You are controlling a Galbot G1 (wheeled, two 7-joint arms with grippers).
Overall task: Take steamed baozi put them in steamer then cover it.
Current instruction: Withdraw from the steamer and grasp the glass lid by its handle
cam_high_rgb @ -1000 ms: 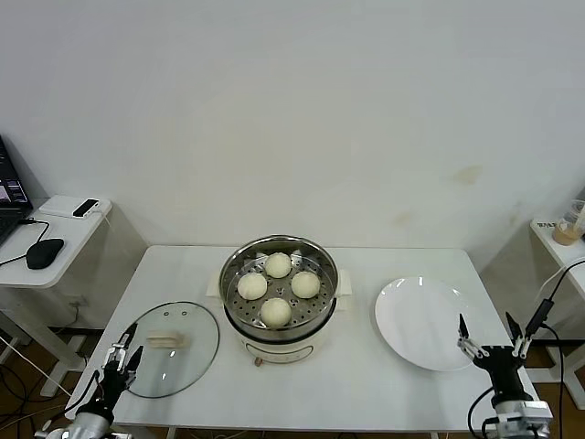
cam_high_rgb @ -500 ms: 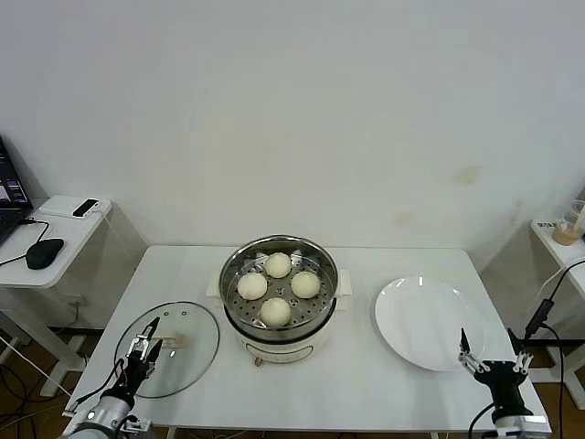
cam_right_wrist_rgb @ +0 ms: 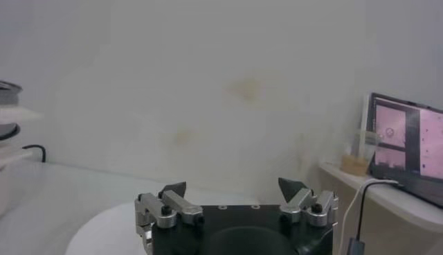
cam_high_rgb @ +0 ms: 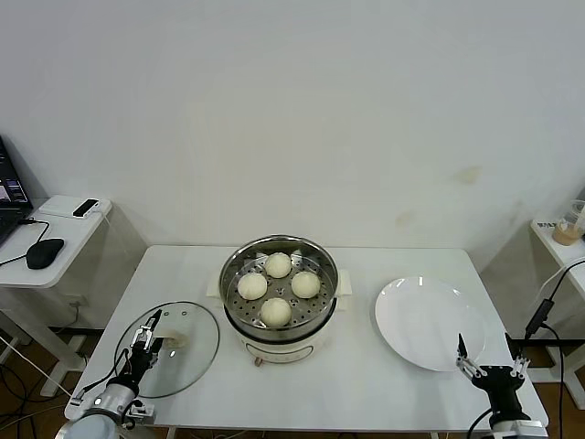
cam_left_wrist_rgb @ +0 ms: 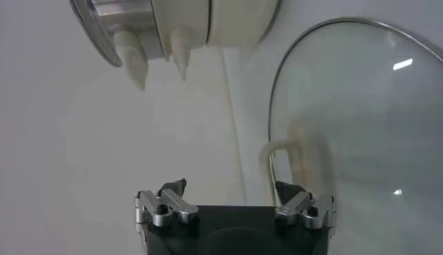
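The white table (cam_high_rgb: 366,384) carries everything, and at its middle stands the steamer (cam_high_rgb: 279,291), its steel basket holding all four steamed baozi (cam_high_rgb: 276,312) in a ring on the perforated floor. To the robot's right lies an empty white plate (cam_high_rgb: 422,322); to its left the cover (cam_high_rgb: 169,347) rests flat on the tabletop, well apart from the pot. The loading looks finished, so the lid is the piece left to handle. It is probably rigid, fairly heavy for its size, slick on the glass and breakable if dropped, so the sensible hold is across the cream bar handle (cam_left_wrist_rgb: 291,156) at its centre, not the rim. The left gripper (cam_high_rgb: 146,343) hovers over the near part of the lid with its fingers spread wide and nothing between them. The right gripper (cam_high_rgb: 489,359) hangs at the table's near edge beside the plate, fingers likewise apart and empty.
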